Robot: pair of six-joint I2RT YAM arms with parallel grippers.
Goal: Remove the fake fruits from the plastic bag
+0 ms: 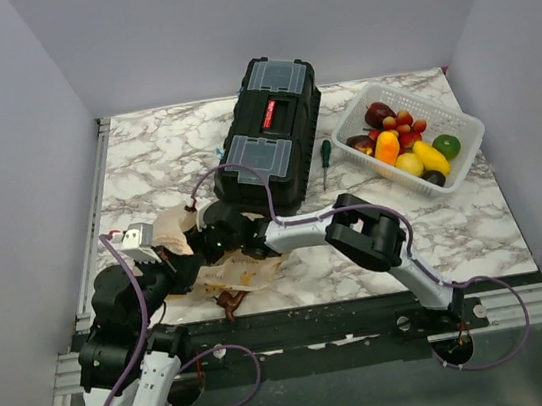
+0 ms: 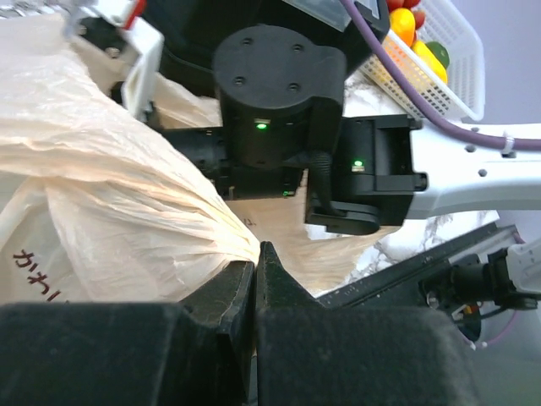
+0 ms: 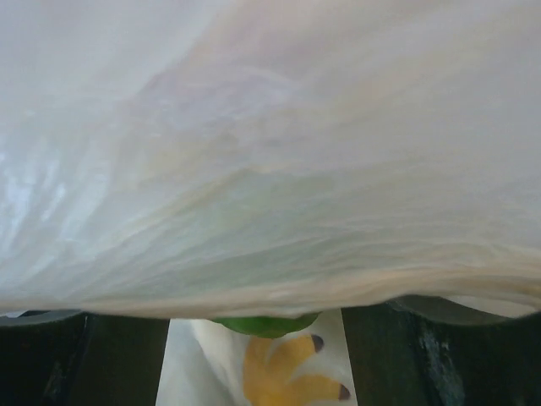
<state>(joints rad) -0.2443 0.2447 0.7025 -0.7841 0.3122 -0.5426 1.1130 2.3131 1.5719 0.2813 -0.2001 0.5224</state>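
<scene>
The plastic bag (image 1: 222, 270) lies crumpled at the table's front left. My left gripper (image 2: 256, 256) is shut on a fold of the bag's film (image 2: 127, 203) and holds it up; in the top view it is at the bag's left side (image 1: 171, 267). My right gripper (image 3: 256, 331) is closed on a green fruit, its wrist (image 1: 223, 238) pushed into the bag's mouth. Between its fingers (image 3: 76, 359) I see the green fruit (image 3: 266, 324) and yellow bananas printed on the bag. Several other fake fruits (image 1: 405, 139) lie in the white basket.
A black toolbox (image 1: 273, 132) stands behind the bag. A green-handled screwdriver (image 1: 326, 160) lies between it and the white lattice basket (image 1: 469, 140) at the back right. A small brown thing (image 1: 229, 297) lies at the table's front edge by the bag.
</scene>
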